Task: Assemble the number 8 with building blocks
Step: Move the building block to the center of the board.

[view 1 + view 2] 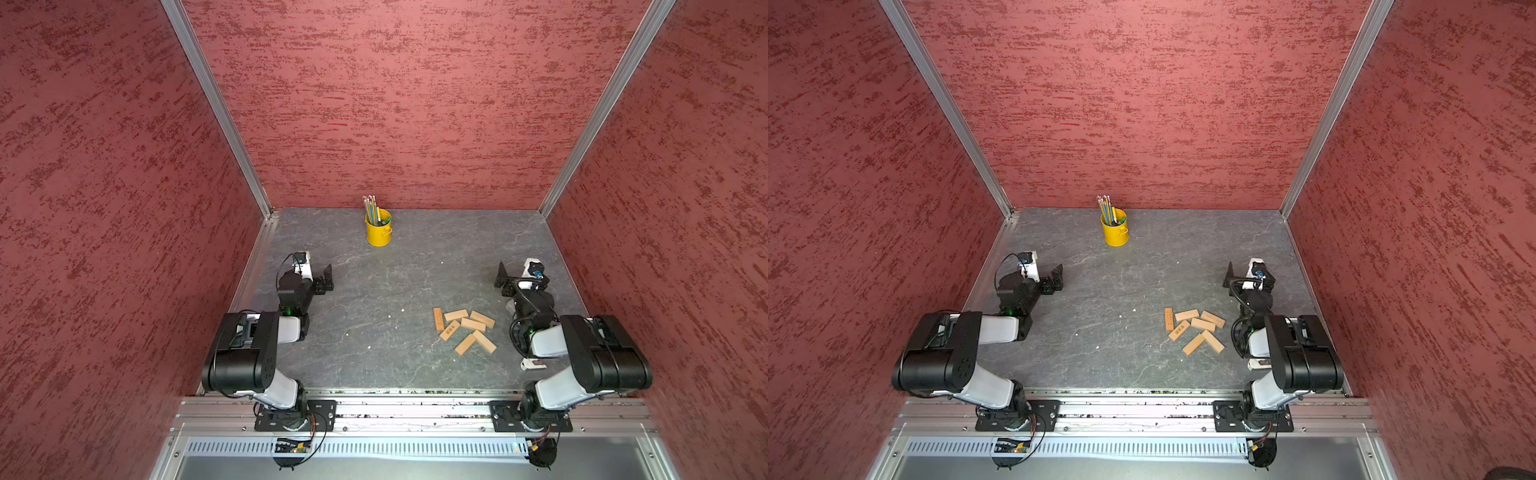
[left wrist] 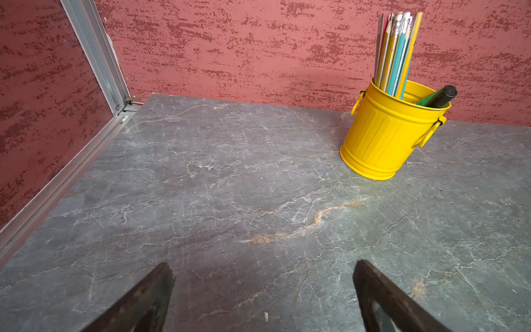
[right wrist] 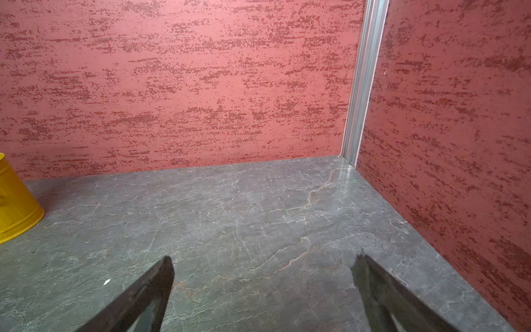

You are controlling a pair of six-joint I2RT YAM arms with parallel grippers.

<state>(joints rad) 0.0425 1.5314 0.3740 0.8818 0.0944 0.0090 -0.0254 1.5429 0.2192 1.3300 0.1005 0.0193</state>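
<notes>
Left gripper [image 2: 264, 268] spread wide, empty; right gripper [image 3: 264, 260] likewise. Building blocks [image 1: 473, 324] heaped near-right, table [image 1: 374, 332] centre free.

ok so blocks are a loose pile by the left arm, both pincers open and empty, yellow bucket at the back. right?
Not quite. The building blocks lie in a loose pile by the right arm, not the left; both top views show it. The rest holds: left pincer and right pincer open and empty, yellow bucket at the back.

top views: high overhead, whole table [image 1: 374, 291] | wrists: low, facing back wall [image 3: 172, 86] | shared: yellow bucket [image 2: 382, 135]
</notes>
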